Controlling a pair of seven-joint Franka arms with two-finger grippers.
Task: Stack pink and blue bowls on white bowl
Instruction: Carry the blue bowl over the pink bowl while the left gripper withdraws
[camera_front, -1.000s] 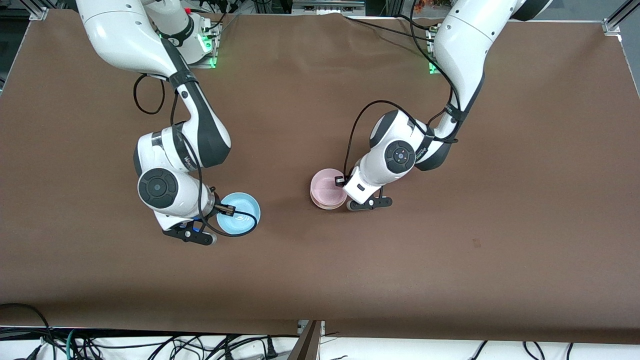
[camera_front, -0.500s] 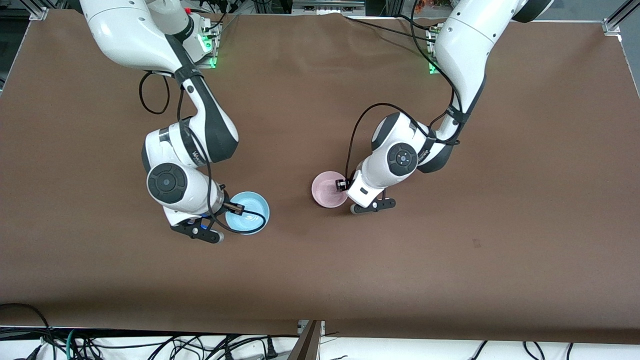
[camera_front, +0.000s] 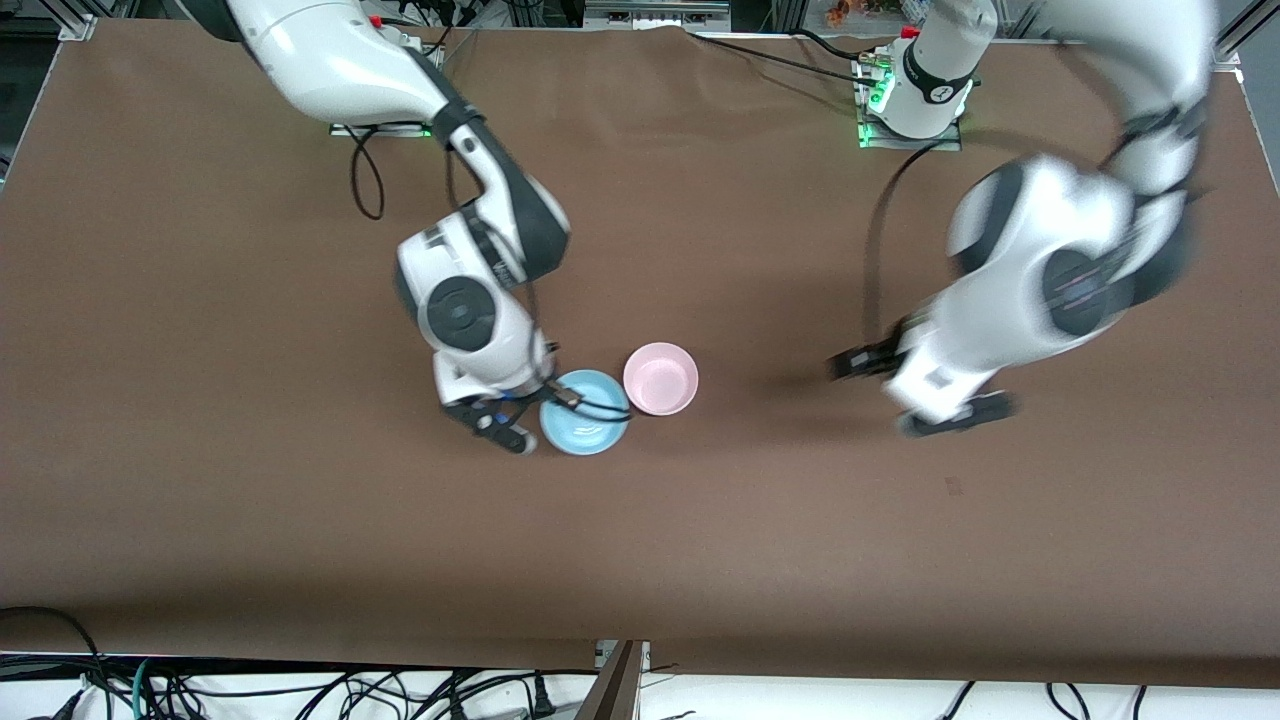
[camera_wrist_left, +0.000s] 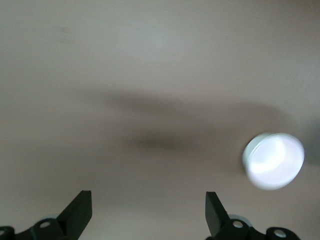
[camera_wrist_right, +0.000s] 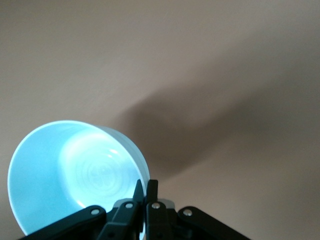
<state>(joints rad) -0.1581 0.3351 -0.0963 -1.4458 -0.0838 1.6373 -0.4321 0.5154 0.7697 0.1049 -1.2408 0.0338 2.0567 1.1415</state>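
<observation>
My right gripper is shut on the rim of the light blue bowl and holds it right beside the pink bowl, toward the right arm's end. In the right wrist view the fingers pinch the blue bowl's rim. The white bowl is hidden; it does not show apart from the pink bowl. My left gripper is open and empty, off toward the left arm's end and blurred with motion. Its wrist view shows the open gripper over bare cloth and a washed-out pale bowl farther off.
The brown cloth covers the whole table. Cables hang along the table's front edge. The arm bases stand at the back edge.
My left gripper has let go of the pink bowl and swung away toward the left arm's end. My right gripper has carried the blue bowl to beside the pink bowl.
</observation>
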